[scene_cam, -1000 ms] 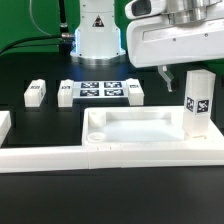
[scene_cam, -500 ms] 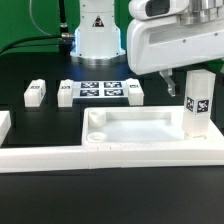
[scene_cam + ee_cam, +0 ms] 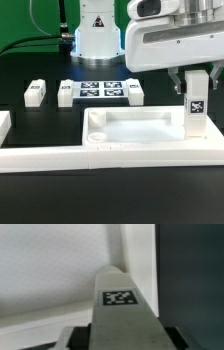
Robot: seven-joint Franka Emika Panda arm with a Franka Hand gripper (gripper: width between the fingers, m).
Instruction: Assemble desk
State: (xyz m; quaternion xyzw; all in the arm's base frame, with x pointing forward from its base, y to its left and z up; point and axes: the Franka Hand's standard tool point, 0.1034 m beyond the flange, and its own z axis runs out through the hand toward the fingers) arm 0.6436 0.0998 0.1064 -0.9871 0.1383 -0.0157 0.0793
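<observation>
At the tabletop's point(image 3: 140, 126) corner on the exterior view's right, one leg block point(image 3: 196, 110) stands straight up. Its black-and-white tag faces the camera. The hand point(image 3: 197, 88) hangs over it and is closed on its top part. The fingers point(image 3: 181, 84) sit one on each side of the block and touch it, so the hand is holding the leg block.

From the wrist view, the same leg block point(image 3: 122, 286) is seen from above, with a small tag on it. The hand point(image 3: 125, 339) grips it, and the dark fingers point(image 3: 80, 336) press on its two sides. The block stands right where two raised rims of the tabletop point(image 3: 50, 263) meet. Past the rim is the black desk point(image 3: 190, 280).

The white tabletop lies flat on the desk point(image 3: 100, 200) with its open side up. It sits right against the long white rail point(image 3: 60, 158) along the desk's front.

Further back, near the robot's white base point(image 3: 97, 30), lies the marker board point(image 3: 97, 92). A second leg block point(image 3: 66, 93) lies just beside its end on the exterior view's left. A third leg block point(image 3: 135, 93) lies just beside its other end. A fourth leg block point(image 3: 35, 93) lies by itself, further to the exterior view's left.
</observation>
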